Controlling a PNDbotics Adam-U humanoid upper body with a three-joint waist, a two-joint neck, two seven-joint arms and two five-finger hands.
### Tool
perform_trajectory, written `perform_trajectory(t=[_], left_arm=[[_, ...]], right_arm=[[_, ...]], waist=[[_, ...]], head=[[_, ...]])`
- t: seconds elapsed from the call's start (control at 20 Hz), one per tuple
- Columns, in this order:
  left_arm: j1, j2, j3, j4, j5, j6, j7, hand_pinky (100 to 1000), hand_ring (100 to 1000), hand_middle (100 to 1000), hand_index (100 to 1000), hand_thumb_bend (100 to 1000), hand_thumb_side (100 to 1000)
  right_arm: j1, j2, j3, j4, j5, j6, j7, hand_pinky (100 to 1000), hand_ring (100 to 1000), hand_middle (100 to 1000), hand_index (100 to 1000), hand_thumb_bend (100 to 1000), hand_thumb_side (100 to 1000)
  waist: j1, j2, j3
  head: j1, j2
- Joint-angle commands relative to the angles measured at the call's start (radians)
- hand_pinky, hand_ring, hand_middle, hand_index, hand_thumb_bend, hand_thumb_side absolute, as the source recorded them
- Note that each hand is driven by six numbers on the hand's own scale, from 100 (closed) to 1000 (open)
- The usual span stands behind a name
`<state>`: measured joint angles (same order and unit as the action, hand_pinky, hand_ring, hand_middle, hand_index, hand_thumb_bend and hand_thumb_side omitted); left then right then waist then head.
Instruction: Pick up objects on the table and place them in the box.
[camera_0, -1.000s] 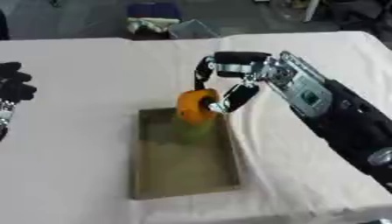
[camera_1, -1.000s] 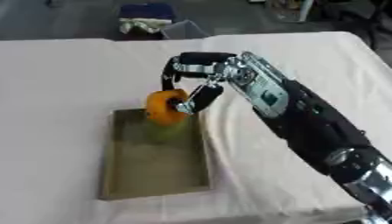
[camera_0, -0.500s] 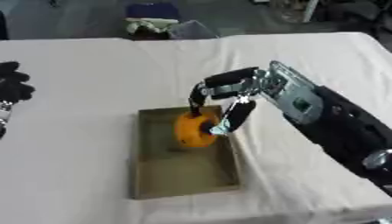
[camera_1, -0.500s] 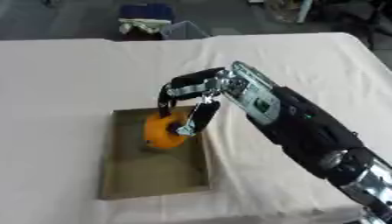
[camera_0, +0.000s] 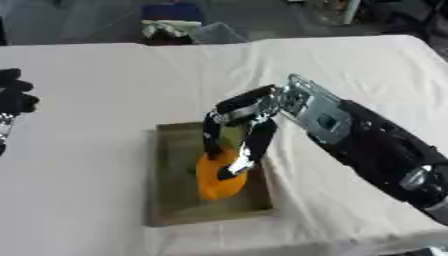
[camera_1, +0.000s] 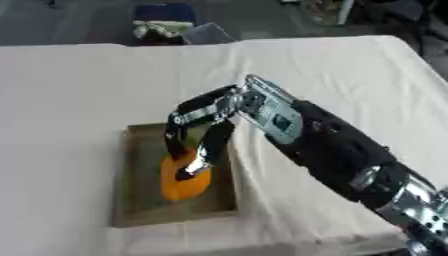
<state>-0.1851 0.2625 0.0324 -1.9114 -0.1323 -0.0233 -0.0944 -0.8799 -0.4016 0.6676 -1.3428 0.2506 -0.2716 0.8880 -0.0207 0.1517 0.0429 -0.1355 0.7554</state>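
right hand (camera_0: 234, 145) pinching orange object (camera_0: 219, 179), now lowered into box (camera_0: 168, 200) at lower centre; release next. left hand (camera_0: 15, 97) relaxed, left edge.

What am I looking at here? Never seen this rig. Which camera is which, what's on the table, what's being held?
It is a humanoid upper body driven by a person. Both pictures come from one stereo camera in its head, looking down: left eye and right eye, the same moment, nearly the same picture.

The right hand reaches in from the right on a black and silver arm. Its fingers and thumb are curled round an orange object, holding it down inside a shallow box. I cannot tell whether the object touches the box floor.

The box sits on a table with a white cloth.

The left hand shows at the left edge of the left eye view only, idle and holding nothing.
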Motion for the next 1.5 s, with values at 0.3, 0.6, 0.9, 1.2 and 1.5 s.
perform_trajectory(t=[0.3,0.6,0.9,1.2,1.5], left_arm=[[-0.004,0.022,0.0,-0.01,0.0,-0.002,-0.003,659,638,636,808,398,720],[-0.003,0.02,0.001,-0.01,-0.001,-0.002,-0.003,659,639,636,808,396,720],[-0.005,0.018,0.0,-0.01,0.001,-0.002,-0.005,659,641,637,808,396,719],[-0.007,0.017,-0.002,-0.01,0.002,-0.003,-0.007,660,642,637,808,393,720],[-0.008,0.018,-0.001,-0.01,0.002,-0.003,-0.007,659,643,637,808,393,720]], right_arm=[[-0.021,0.003,-0.014,-0.017,0.137,-0.063,0.019,818,814,736,821,329,574],[-0.021,0.003,-0.078,-0.072,0.254,-0.067,-0.019,825,819,787,859,243,551],[-0.042,0.054,-0.085,-0.08,0.311,-0.074,-0.093,827,823,805,866,246,535],[-0.053,0.11,-0.072,-0.023,0.331,-0.099,-0.095,827,829,822,877,253,548],[-0.06,0.128,-0.078,0.007,0.354,-0.118,-0.096,830,832,824,878,251,546]], waist=[[0.004,-0.017,-0.002],[0.006,-0.017,-0.008],[0.008,-0.019,-0.003],[0.008,-0.018,0.004],[0.007,-0.017,0.008]], head=[[-0.003,0.006],[-0.001,0.004],[-0.006,0.002],[-0.009,0.001],[-0.009,-0.002]])
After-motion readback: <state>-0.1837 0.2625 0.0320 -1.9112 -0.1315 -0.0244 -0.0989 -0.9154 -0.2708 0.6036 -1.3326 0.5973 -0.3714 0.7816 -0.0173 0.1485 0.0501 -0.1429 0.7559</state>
